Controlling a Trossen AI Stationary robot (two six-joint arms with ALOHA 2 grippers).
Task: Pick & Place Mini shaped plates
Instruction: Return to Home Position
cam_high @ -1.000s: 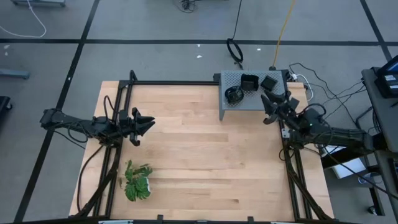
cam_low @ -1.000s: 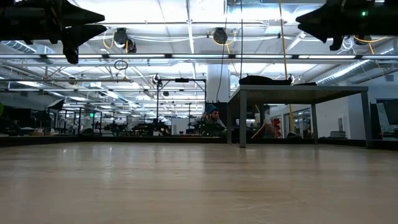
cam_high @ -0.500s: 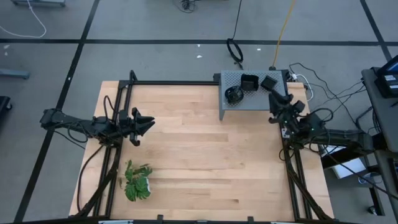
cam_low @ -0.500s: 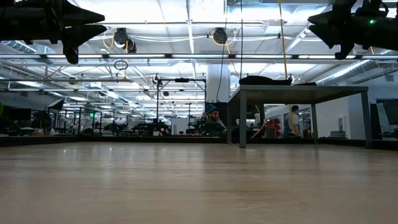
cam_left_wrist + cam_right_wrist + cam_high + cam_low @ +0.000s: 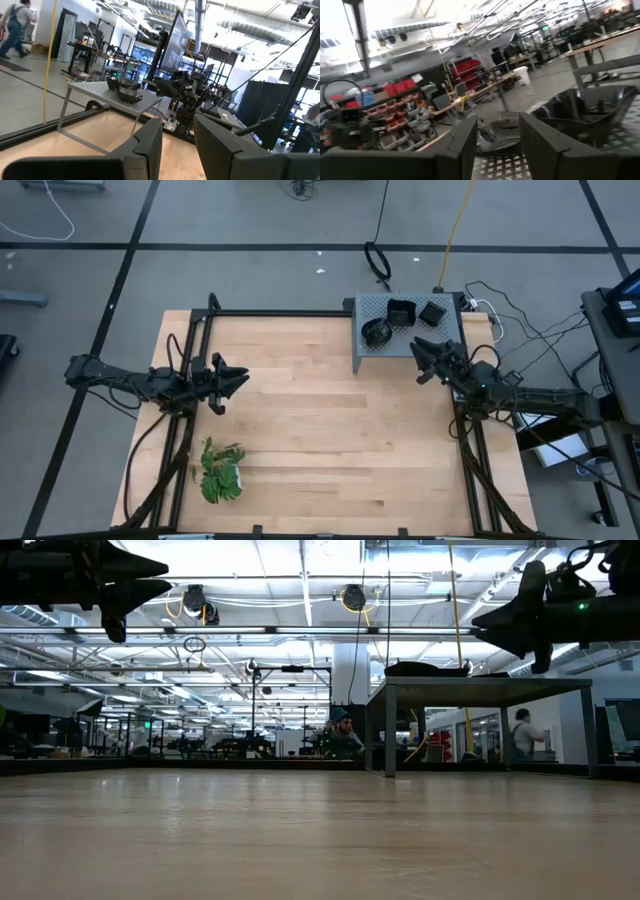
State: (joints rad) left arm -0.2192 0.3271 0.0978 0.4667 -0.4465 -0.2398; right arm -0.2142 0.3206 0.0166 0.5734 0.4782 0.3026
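Note:
Three black glossy mini plates sit on the grey perforated stand (image 5: 380, 352) at the table's far right: a round one (image 5: 376, 331) and two square ones (image 5: 401, 311) (image 5: 434, 312). They also show in the right wrist view (image 5: 590, 107) (image 5: 495, 136) and the left wrist view (image 5: 125, 90). My right gripper (image 5: 420, 362) hovers open over the stand's near right part, pointing toward the plates, and touches nothing. My left gripper (image 5: 236, 381) hangs open and empty above the table's left side.
A green leafy plant (image 5: 220, 472) lies near the table's front left. Black frame rails (image 5: 300, 313) run along the table's far, left and right edges. Bare wood spans the middle of the table (image 5: 330, 440). A person (image 5: 521, 735) walks in the room beyond.
My right gripper first went toward the table's far right, then swung back toward the table's left and near side along the stand, ending clearly lower. Its fingers stay open. The plates have not moved.

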